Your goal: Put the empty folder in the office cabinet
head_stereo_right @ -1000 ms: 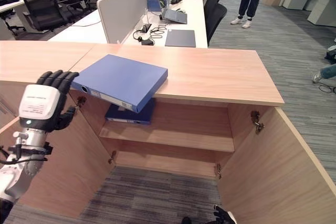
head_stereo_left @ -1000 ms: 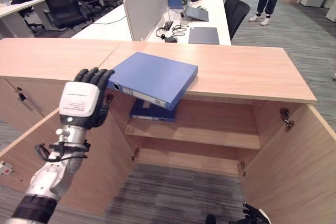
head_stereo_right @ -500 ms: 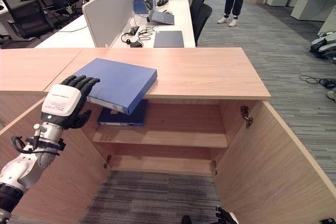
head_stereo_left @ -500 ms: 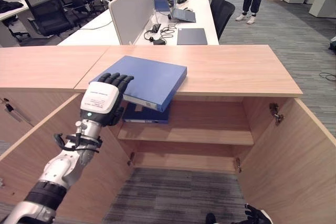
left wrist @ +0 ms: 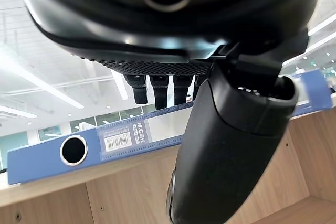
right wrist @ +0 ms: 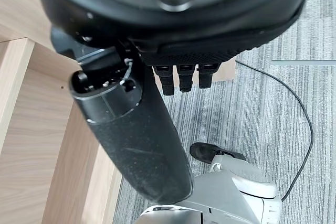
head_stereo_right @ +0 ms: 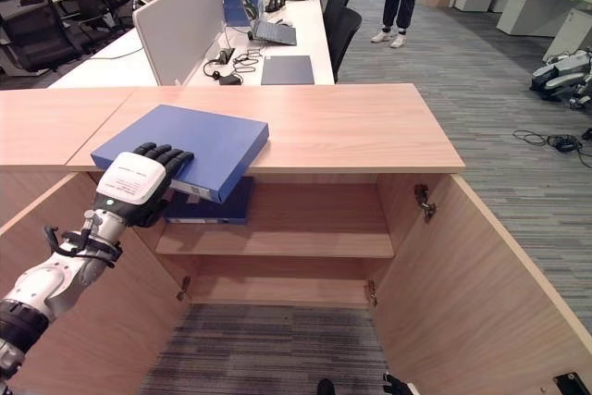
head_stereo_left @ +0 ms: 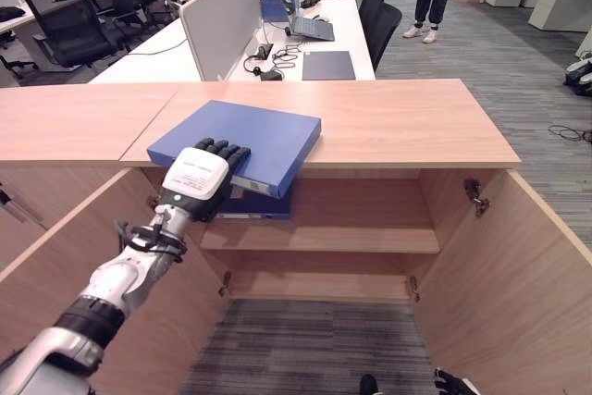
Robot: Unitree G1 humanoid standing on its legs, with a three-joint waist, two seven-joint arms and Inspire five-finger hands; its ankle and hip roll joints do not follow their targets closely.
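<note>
folder (head_stereo_left: 242, 139): flat on cabinet (head_stereo_left: 398, 123) top, near corner overhanging the open front | left hand (head_stereo_left: 197, 180): at that overhanging spine edge, fingers draped over it, thumb below, grip unconfirmed | right hand (right wrist: 157, 108): hanging low, relaxed | upper shelf (head_stereo_left: 351, 233): directly below folder

Left arm stretched forward and up from the lower left, left hand (head_stereo_left: 196, 180) back-side up, fingers (left wrist: 157, 86) laid over the top edge of the blue folder (head_stereo_left: 242, 139), thumb (left wrist: 220, 150) beneath its spine. Right hand (right wrist: 134, 129) hanging low near the floor, fingers loosely straight, holding nothing.
</note>
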